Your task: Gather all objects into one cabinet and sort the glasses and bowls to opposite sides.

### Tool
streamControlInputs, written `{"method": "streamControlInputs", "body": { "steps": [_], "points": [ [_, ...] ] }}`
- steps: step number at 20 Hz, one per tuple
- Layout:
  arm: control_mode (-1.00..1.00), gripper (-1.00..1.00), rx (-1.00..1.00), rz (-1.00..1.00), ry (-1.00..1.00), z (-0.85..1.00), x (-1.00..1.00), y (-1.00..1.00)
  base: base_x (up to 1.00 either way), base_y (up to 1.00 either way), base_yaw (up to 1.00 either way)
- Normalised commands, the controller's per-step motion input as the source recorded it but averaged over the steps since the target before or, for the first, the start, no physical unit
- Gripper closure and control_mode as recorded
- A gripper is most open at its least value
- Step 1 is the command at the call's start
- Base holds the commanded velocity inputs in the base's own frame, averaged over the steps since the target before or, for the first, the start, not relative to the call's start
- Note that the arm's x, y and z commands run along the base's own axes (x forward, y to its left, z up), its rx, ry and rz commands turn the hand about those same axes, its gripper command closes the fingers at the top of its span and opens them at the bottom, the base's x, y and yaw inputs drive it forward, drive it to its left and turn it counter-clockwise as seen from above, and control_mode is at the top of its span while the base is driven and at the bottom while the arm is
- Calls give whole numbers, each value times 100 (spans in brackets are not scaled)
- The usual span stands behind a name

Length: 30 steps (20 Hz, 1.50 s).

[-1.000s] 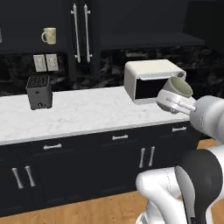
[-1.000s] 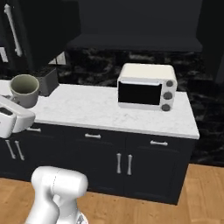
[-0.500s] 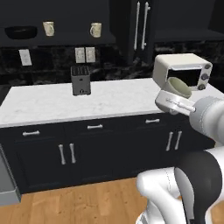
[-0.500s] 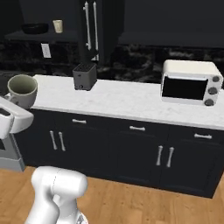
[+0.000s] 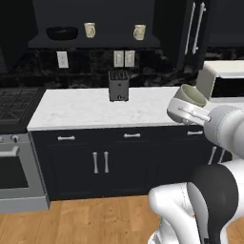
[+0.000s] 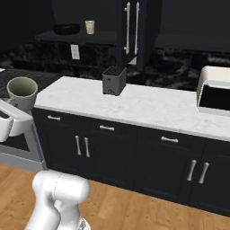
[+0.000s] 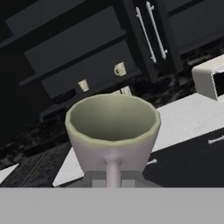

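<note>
End effector (image 5: 183,113) clamped narrow on a cream mug (image 5: 191,96), carried mid-right of frame above the tabletop (image 5: 86,110); rigid, light, likely slick glaze, chips if knocked; handle makes the surest hold; shelf (image 5: 95,42) upper left carries black bowl (image 5: 62,33) and two mugs.

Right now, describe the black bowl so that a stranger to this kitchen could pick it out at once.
Find the dark upper cabinet shelf on the wall above the white counter and the toaster. The black bowl sits at the shelf's left end, with two cream mugs to its right. It is the only wide, shallow, glossy black thing there; its neighbours are small, pale and handled.
</note>
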Motion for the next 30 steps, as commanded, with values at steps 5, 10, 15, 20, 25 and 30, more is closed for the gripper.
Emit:
{"method": "streamControlInputs", "body": {
  "steps": [5,10,15,20,25,30],
  "points": [
    [100,100,0,0,0,0,0,0,68,0,0],
    [100,100,0,0,0,0,0,0,81,45,8],
    [100,100,0,0,0,0,0,0,55,31,10],
    [100,100,0,0,0,0,0,0,29,11,1],
    [100,100,0,0,0,0,0,0,60,0,0],
    [100,100,0,0,0,0,0,0,48,12,0]
  ]
}}
